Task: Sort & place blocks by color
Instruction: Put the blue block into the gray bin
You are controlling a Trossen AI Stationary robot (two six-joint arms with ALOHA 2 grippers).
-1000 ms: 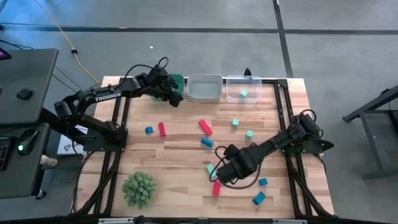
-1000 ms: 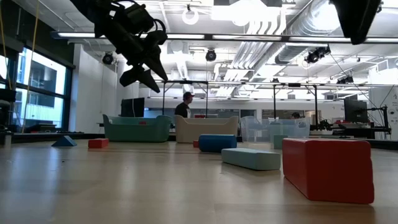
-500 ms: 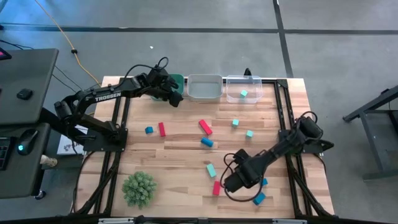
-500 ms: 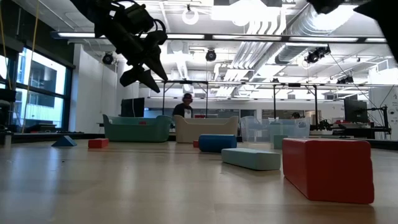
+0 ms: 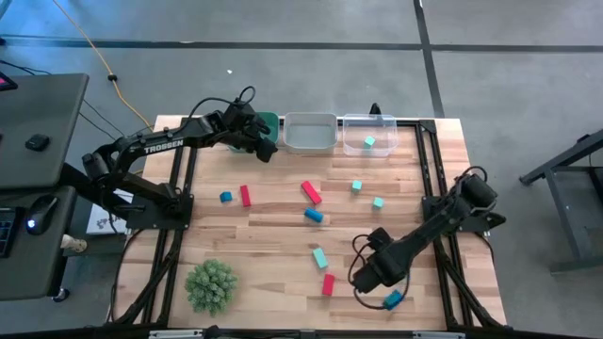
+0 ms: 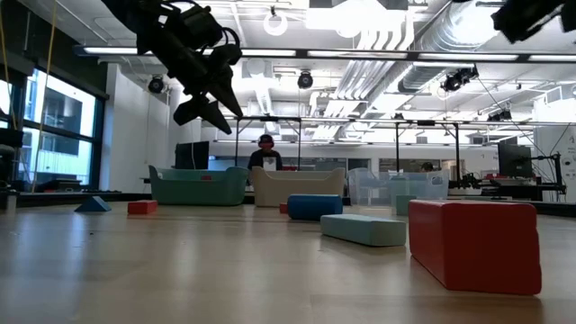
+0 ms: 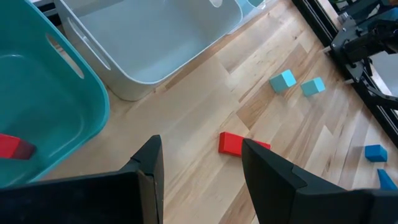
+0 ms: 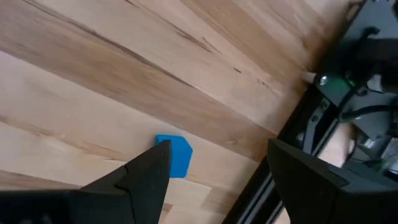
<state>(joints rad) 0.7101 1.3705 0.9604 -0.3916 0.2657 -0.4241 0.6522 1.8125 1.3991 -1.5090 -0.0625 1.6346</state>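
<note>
Red, blue and light teal blocks lie scattered flat on the wooden table. My right gripper hangs open above the near right part, beside a blue block. In the right wrist view a blue block lies on the table beyond my right gripper, close to one finger and untouched. My left gripper hangs open and empty above the far left, next to the teal bin. In the left wrist view a red block lies in the teal bin.
A white bin and a clear bin holding a teal block stand along the far edge. A green spiky ball sits near left. Black frame rails run along the table's sides. A person stands in the room behind.
My right gripper has moved toward the table's right and near edges and sunk lower, rolling about its own axis. It has left the teal and red blocks near the middle and now hangs by the blue blocks. It stays open.
</note>
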